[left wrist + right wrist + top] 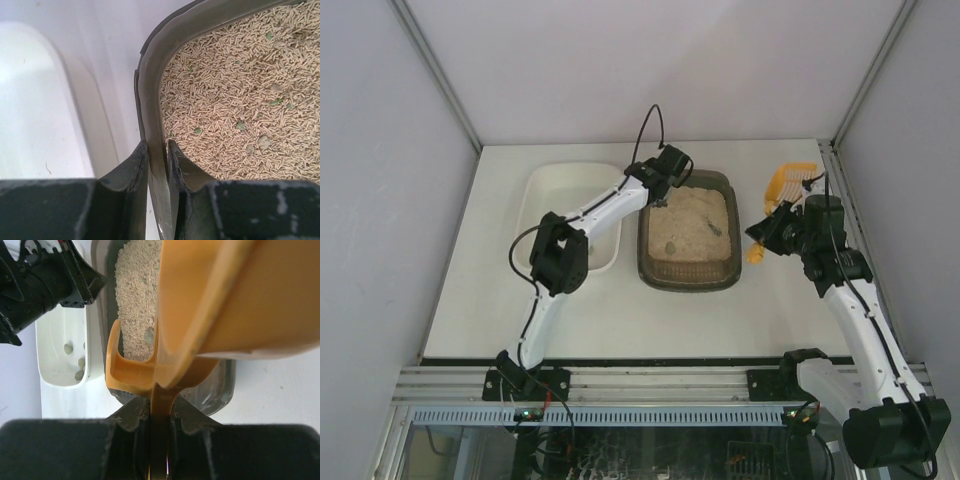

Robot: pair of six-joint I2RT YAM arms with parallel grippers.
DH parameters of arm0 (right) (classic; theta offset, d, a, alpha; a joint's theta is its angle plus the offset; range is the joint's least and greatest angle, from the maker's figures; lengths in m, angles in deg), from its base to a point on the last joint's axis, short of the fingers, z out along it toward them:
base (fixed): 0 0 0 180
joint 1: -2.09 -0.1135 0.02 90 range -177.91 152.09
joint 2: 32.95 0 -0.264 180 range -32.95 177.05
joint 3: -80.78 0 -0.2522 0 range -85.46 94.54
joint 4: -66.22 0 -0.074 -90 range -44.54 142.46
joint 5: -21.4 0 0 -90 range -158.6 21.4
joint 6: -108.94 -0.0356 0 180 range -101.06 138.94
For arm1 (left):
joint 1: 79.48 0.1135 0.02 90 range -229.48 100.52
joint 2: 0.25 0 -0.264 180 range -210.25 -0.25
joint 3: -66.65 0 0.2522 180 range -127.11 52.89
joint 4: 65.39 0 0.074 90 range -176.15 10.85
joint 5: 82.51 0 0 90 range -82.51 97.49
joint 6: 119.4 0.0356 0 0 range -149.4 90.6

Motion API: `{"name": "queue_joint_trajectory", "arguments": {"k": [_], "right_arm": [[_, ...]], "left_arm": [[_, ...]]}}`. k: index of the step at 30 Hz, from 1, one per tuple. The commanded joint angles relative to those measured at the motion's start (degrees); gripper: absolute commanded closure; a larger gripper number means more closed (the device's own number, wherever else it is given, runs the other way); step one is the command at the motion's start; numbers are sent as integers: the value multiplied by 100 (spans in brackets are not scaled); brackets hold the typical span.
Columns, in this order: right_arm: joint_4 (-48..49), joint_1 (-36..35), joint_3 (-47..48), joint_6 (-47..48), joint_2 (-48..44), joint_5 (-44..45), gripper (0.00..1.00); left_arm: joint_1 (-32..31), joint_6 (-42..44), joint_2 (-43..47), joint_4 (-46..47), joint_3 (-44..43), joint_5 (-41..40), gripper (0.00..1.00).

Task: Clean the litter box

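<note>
left arm extended, gripping litter box (rim)

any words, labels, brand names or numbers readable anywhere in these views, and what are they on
None can be read. The litter box, the white tray and the orange scoop show no print, label or number in any view.
</note>
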Motion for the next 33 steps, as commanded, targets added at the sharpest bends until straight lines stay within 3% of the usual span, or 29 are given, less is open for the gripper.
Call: {"name": "queue_joint_trajectory", "arguments": {"k": [1,5,12,18,28,33], "right_arm": [[55,219,54,130,-391,305,100],[-200,555,59,268,-627,320,100],[-691,1078,83,503,-835,519,100],[-796,1943,80,539,-862,-307,100],[-1226,2208,73,638,-1149,-99,100],[-1474,2243,16,692,-1333,395,100]], "left_arm": [[-354,1196,-133,489,-907,373,89],[-406,1753,-467,498,-1395,815,100],[-433,3176,-509,913,-1444,2191,100],[-565,4531,-475,895,-1494,3579,100],[-668,8368,-498,31,-1667,5909,100],[-797,10117,-573,-335,-1786,6162,100]]}}
